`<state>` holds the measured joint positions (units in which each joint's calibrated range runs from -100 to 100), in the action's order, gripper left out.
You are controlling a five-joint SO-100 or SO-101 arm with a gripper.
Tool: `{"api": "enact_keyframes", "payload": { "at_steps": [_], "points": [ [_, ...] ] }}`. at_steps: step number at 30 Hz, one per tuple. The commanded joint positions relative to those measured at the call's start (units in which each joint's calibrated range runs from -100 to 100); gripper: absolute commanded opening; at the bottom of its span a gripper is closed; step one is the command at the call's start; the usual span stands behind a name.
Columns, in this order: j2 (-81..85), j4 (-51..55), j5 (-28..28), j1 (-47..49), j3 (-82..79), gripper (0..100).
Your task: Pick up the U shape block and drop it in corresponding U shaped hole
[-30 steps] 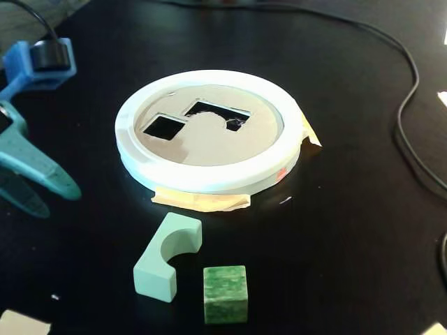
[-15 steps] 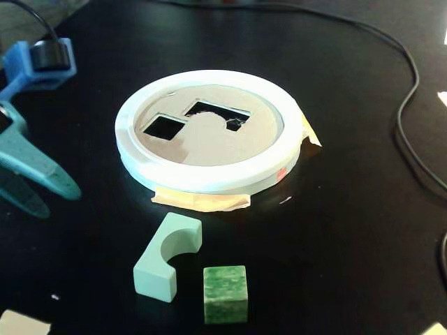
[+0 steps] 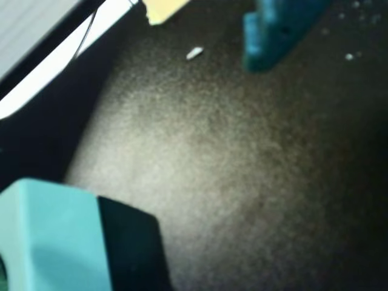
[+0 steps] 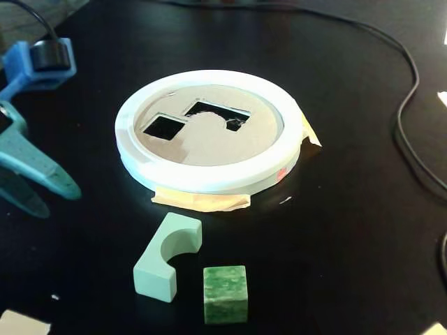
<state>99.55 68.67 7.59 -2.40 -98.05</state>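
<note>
Only the fixed view shows the U block [image 4: 166, 256] (untouched) near the worktop's [image 4: 349, 230] front edge, beside a green cube [image 4: 225, 294]; gripper [image 4: 38, 183] jaws narrowly parted, empty, at left edge.

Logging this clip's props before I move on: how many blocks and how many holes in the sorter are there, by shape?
U block: 1
Cube: 1
Square hole: 1
U hole: 1
Total: 2 blocks, 2 holes, 4 in all. Both blocks lie on the table in front of the sorter, in the fixed view.
</note>
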Motion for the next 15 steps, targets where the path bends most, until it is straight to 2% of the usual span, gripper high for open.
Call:
{"api": "enact_keyframes", "payload": {
  "at_steps": [1, 15],
  "points": [
    [0.45, -0.98, -0.29, -0.97, -0.04, 90],
    [0.45, -0.98, 0.10, -1.10, -0.13, 91]
  ]
}}
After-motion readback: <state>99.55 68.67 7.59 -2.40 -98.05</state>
